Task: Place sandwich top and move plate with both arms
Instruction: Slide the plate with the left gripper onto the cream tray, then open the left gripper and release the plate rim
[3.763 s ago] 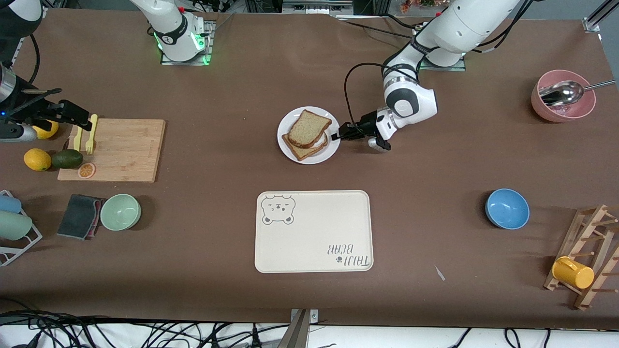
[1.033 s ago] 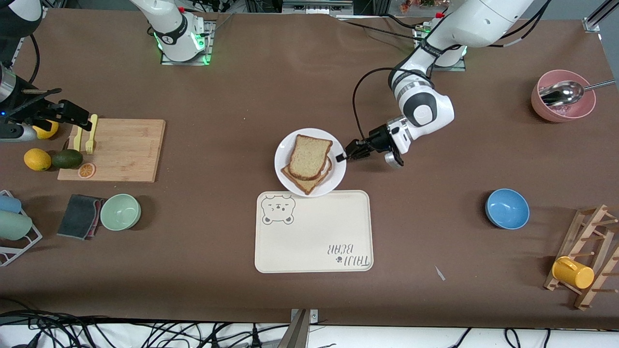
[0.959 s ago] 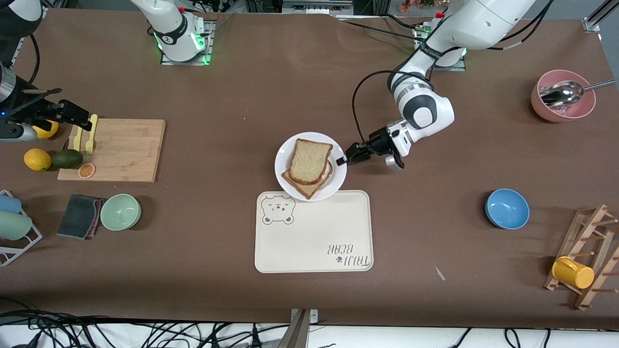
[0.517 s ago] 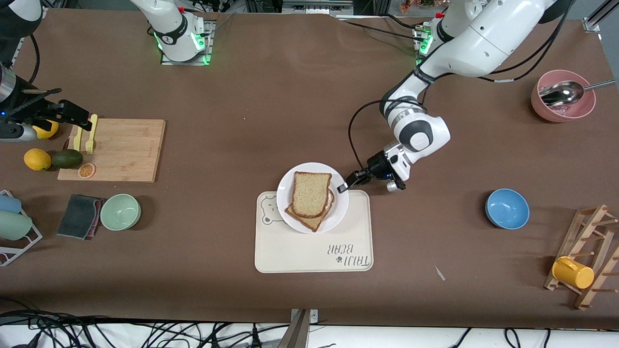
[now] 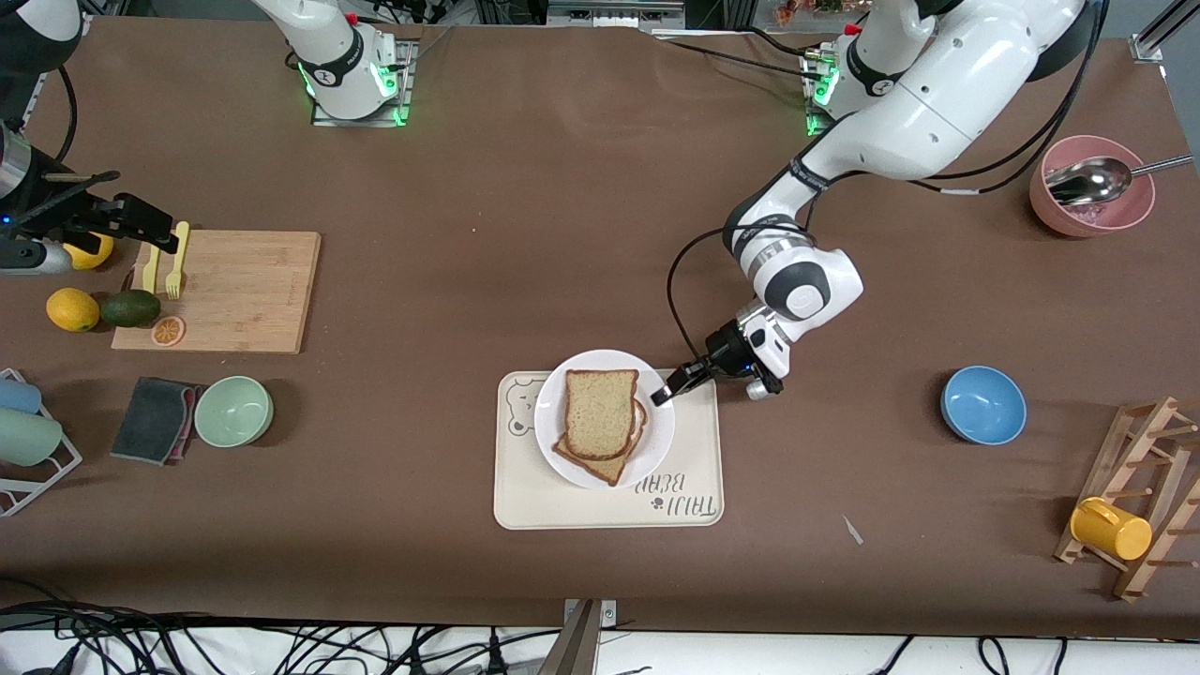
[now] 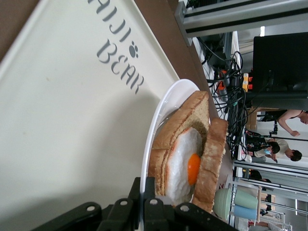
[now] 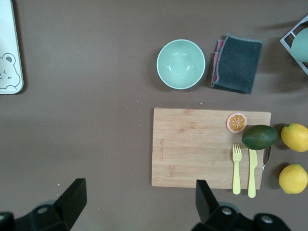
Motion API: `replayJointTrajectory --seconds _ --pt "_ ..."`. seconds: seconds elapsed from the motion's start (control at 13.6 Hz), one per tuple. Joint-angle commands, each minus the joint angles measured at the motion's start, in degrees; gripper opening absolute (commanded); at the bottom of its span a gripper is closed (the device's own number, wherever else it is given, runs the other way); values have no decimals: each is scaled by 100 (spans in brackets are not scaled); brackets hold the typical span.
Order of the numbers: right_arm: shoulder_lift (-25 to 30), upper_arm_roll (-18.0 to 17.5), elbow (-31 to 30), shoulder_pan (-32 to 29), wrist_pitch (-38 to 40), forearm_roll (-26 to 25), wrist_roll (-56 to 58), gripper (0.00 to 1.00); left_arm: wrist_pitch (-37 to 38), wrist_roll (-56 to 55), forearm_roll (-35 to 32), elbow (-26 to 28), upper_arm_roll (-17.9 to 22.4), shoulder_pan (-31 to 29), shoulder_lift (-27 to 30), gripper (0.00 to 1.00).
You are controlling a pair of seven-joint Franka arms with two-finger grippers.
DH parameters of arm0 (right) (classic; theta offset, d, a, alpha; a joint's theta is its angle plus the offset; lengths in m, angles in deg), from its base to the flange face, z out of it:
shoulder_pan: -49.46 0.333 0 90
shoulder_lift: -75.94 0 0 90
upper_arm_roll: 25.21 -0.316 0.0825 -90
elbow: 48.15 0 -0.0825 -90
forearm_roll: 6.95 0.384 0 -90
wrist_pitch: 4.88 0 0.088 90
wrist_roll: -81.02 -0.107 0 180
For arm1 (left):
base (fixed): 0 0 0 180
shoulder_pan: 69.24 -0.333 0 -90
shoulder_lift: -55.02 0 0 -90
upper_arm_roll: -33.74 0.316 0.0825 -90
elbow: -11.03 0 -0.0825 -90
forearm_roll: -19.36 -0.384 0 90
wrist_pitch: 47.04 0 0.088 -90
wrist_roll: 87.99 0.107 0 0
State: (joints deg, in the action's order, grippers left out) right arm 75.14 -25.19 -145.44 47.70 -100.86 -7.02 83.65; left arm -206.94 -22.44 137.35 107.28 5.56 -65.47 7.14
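Observation:
The white plate (image 5: 656,439) carries a sandwich and is over the cream bear-print tray (image 5: 698,450); I cannot tell whether it rests on the tray. The sandwich top (image 5: 600,412), a light speckled slice, lies on a darker toast. In the left wrist view the plate (image 6: 159,115), the sandwich top (image 6: 215,154) and a fried egg (image 6: 185,166) under it show edge-on above the tray (image 6: 62,120). My left gripper (image 5: 664,394) (image 6: 147,192) is shut on the plate's rim at the left arm's side. My right gripper (image 5: 131,208) (image 7: 139,202) waits open over the cutting board's end.
A wooden cutting board (image 5: 225,291) holds a yellow fork (image 5: 174,262) and an orange slice, with lemons and an avocado (image 5: 129,307) beside it. A green bowl (image 5: 233,411), a blue bowl (image 5: 982,404), a pink bowl with a spoon (image 5: 1092,187) and a cup rack (image 5: 1139,497) stand around.
My left gripper has carried the plate with the sandwich toward the front camera, from the bare table to over the tray. The right arm has not moved.

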Motion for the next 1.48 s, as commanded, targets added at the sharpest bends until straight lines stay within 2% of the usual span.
replayJointTrajectory --seconds 0.0,0.22,0.66,0.74,0.89,0.96,1.03,1.4 --pt "28 -37 61 -61 88 7 97 100 -94 37 136 -563 364 412 -344 0" --pt "28 -37 61 -61 88 7 97 100 -94 37 137 -1001 734 738 -634 0" --pt "28 -37 61 -61 96 7 106 100 -76 90 119 -1047 796 687 -635 1" --pt "28 -37 61 -61 88 7 106 100 -76 90 127 -1047 796 660 -600 14" --pt "28 -37 61 -61 96 7 97 100 -76 73 136 -1029 788 599 -556 29" --pt "28 -37 61 -61 96 7 97 100 -76 64 136 -1003 788 598 -521 40" --pt "28 -37 61 -61 96 7 106 100 -76 55 136 -977 779 590 -503 46" --pt "28 -37 61 -61 96 7 97 100 -94 -243 136 -696 761 554 -152 49"
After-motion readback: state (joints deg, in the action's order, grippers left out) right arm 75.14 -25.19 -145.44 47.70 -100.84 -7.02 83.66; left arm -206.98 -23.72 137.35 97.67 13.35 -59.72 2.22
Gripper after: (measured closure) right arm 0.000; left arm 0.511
